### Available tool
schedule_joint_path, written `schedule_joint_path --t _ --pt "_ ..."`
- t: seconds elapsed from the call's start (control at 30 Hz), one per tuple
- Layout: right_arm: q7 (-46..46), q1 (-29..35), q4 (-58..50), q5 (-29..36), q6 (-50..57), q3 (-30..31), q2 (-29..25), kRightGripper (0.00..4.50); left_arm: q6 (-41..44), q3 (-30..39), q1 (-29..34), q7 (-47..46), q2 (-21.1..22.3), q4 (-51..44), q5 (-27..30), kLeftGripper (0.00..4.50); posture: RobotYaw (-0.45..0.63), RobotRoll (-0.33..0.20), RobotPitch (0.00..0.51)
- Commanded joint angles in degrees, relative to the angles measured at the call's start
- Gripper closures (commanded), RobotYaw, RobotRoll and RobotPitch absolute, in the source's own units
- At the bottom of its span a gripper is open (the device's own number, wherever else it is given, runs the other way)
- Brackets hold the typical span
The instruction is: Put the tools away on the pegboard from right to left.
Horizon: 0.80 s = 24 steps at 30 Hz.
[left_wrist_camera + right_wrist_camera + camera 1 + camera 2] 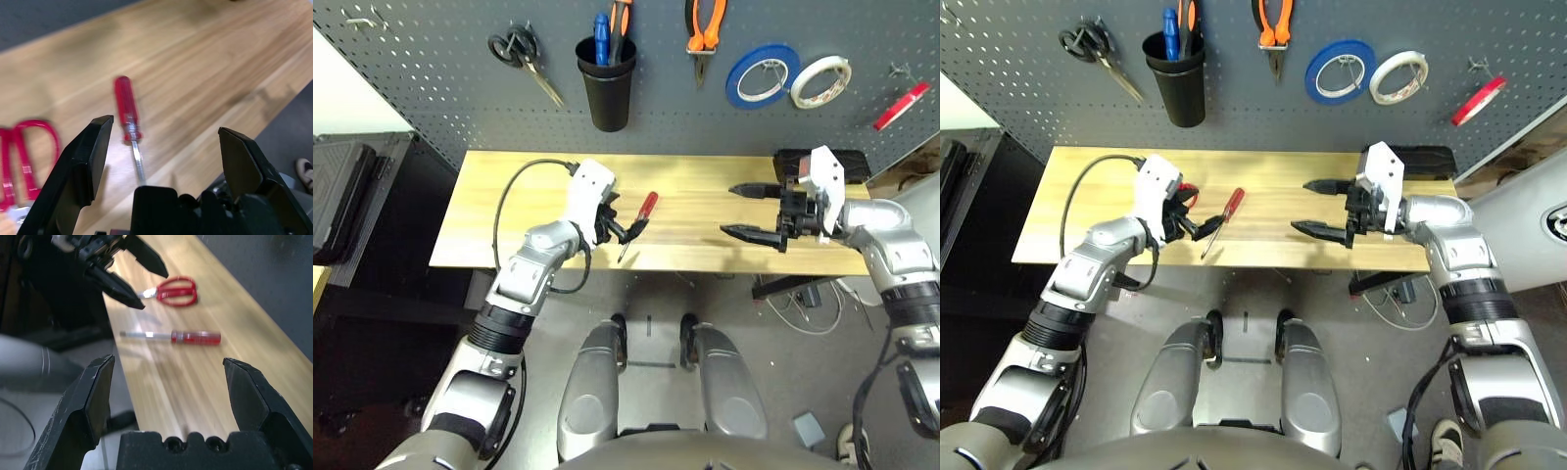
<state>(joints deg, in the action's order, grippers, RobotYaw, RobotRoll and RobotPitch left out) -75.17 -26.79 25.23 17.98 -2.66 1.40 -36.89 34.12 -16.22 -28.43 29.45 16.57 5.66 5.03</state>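
Observation:
The red-handled screwdriver [642, 215] lies on the wooden table [705, 171], tip toward the front edge. My left gripper [625, 225] is open just left of the screwdriver [126, 108] and holds nothing. The red-handled scissors [176, 290] lie flat behind the left gripper. My right gripper [728, 210] is open and empty above the table's right half, pointing left. On the dark pegboard [440, 88] the orange-handled pliers [705, 29] hang at upper middle. The thin red tape ring [901, 106] hangs at the far right.
The pegboard also carries black-handled scissors [521, 54], a black cup [607, 83] with tools, a blue tape roll [762, 75] and a white one [819, 81]. A flat black object [822, 160] sits at the table's back right. A black case [342, 196] stands off to the left.

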Motion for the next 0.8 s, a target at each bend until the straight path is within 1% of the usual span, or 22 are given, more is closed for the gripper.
schedule_joint_path --t 0.03,0.17,0.37,0.53,0.8 --pt "-2.6 1.5 2.9 -0.9 -3.5 -0.3 -1.2 0.04 2.9 -2.7 -1.1 -0.7 -1.6 2.9 -2.5 0.0 -0.02 0.0 0.254" --pt "-3.7 2.4 3.8 -0.9 -4.9 -0.5 -1.7 0.04 4.2 -2.2 -3.3 -3.2 -4.7 6.4 -3.7 0.0 -0.03 0.0 0.266" --pt "-3.2 4.5 0.5 -0.1 -3.4 -0.6 -1.6 0.04 5.2 -0.6 -5.5 -7.7 -7.6 11.4 -5.2 0.0 -0.05 0.0 0.301" --pt "-2.6 7.0 -4.5 1.2 -0.7 -0.9 -1.5 0.04 3.5 0.8 -6.2 -10.5 -8.6 14.4 -6.4 0.0 -0.05 0.0 0.336" --pt "-1.7 9.7 -8.0 1.9 1.4 -0.9 -1.5 0.04 2.8 2.1 -6.8 -11.5 -10.5 17.2 -6.2 0.0 -0.06 0.0 0.356"
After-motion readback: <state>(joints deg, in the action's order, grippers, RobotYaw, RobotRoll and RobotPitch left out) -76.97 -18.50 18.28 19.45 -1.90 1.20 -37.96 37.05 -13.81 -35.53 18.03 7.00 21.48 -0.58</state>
